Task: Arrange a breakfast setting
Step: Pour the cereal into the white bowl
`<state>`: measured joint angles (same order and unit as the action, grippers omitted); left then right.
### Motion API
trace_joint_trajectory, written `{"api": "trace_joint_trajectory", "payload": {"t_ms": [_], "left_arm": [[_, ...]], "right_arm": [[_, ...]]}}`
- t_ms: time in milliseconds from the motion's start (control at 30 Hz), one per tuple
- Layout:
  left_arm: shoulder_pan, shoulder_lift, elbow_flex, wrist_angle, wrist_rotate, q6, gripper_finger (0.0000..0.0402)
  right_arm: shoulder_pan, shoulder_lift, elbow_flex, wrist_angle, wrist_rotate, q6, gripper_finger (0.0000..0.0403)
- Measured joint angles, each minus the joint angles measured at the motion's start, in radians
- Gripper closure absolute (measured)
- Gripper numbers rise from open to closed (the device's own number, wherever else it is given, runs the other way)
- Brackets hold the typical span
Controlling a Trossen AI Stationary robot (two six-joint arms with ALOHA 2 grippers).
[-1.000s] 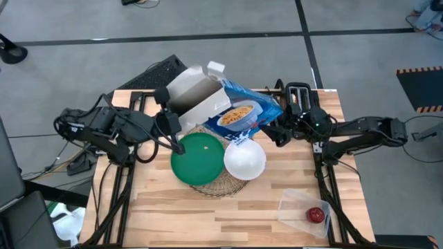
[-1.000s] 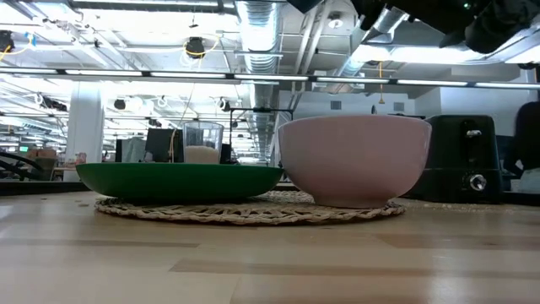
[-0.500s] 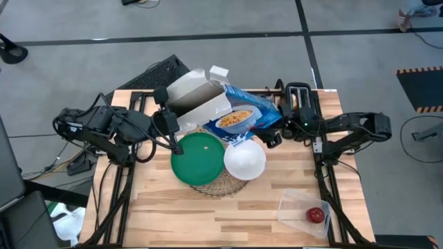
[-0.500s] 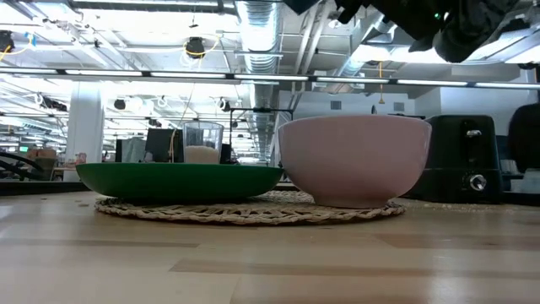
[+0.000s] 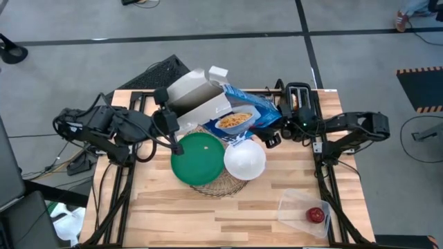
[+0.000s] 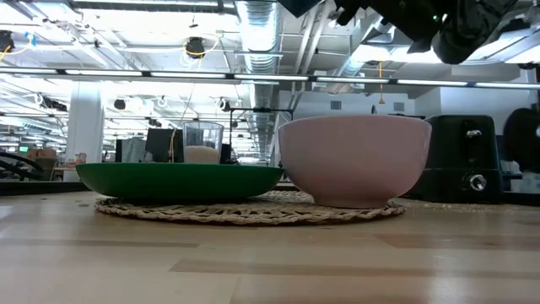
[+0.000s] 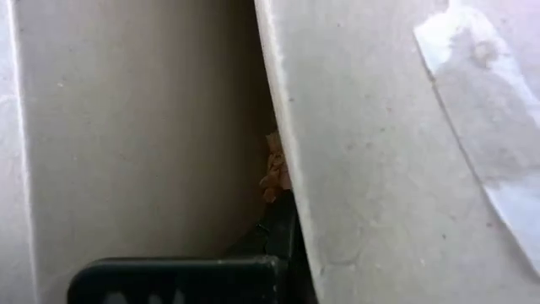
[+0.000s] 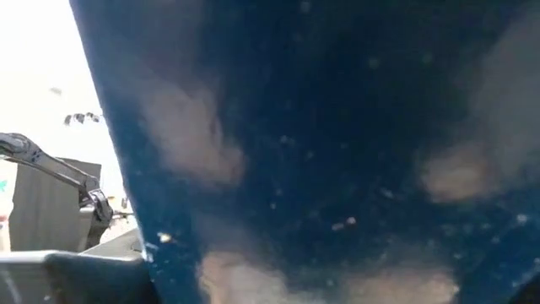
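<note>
Cereal box [image 5: 232, 111]: left gripper [image 5: 168, 123] and right gripper [image 5: 273, 135] clamp its ends overhead; low view shows white bowl [image 6: 352, 160].

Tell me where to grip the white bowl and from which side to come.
Grip the white bowl by its rim, coming straight down from above. It sits upright and open on the round wire mat, and its walls look too wide to span. Take the rim on the side away from the green plate, which sits close beside it; that edge looks free of the cereal box.
</note>
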<state>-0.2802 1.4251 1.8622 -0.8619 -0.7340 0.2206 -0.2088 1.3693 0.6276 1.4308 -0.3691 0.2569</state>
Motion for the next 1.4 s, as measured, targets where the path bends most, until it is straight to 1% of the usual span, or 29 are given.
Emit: {"api": "trace_joint_trajectory", "payload": {"t_ms": [133, 267, 400, 467, 533, 600, 700, 800, 1000, 1200, 1400], "left_arm": [[0.001, 0.002, -0.002, -0.005, 0.007, -0.024, 0.0366], [0.001, 0.002, -0.002, -0.011, 0.041, -0.053, 0.0316], [-0.001, 0.003, -0.003, -0.029, 0.146, -0.065, 0.0264], [-0.001, 0.005, -0.004, -0.036, 0.203, -0.069, 0.0246], [-0.001, 0.005, -0.004, -0.04, 0.233, -0.071, 0.0234], [-0.001, 0.0, -0.005, -0.042, 0.244, -0.072, 0.0229], [-0.001, -0.01, -0.004, -0.038, 0.223, -0.057, 0.0228], [-0.002, -0.009, -0.003, -0.021, 0.208, -0.038, 0.0228], [-0.003, -0.01, -0.003, 0.007, 0.179, -0.007, 0.0227], [-0.004, -0.03, -0.003, 0.006, 0.181, -0.016, 0.0228], [-0.014, -0.055, -0.002, -0.002, 0.197, -0.042, 0.0228]], "right_arm": [[-0.007, -0.043, -0.016, -0.047, -0.002, -0.005, 0.0069], [-0.017, -0.109, -0.029, -0.13, -0.007, -0.027, 0.007], [-0.017, -0.194, -0.063, -0.214, -0.007, -0.059, 0.0071], [-0.022, -0.245, -0.091, -0.251, -0.009, -0.063, 0.0071], [-0.029, -0.303, -0.115, -0.306, -0.013, -0.062, 0.0073], [-0.039, -0.368, -0.138, -0.377, -0.012, -0.068, 0.0074], [-0.044, -0.46, -0.161, -0.497, 0.004, -0.087, 0.0076], [-0.043, -0.541, -0.163, -0.635, 0.01, -0.106, 0.0076], [-0.049, -0.685, -0.164, -0.837, 0.013, -0.122, 0.0077], [-0.056, -0.865, -0.164, -1.073, 0.04, -0.138, 0.0077], [-0.056, -1.067, -0.164, -1.275, 0.043, -0.134, 0.0077]]}}
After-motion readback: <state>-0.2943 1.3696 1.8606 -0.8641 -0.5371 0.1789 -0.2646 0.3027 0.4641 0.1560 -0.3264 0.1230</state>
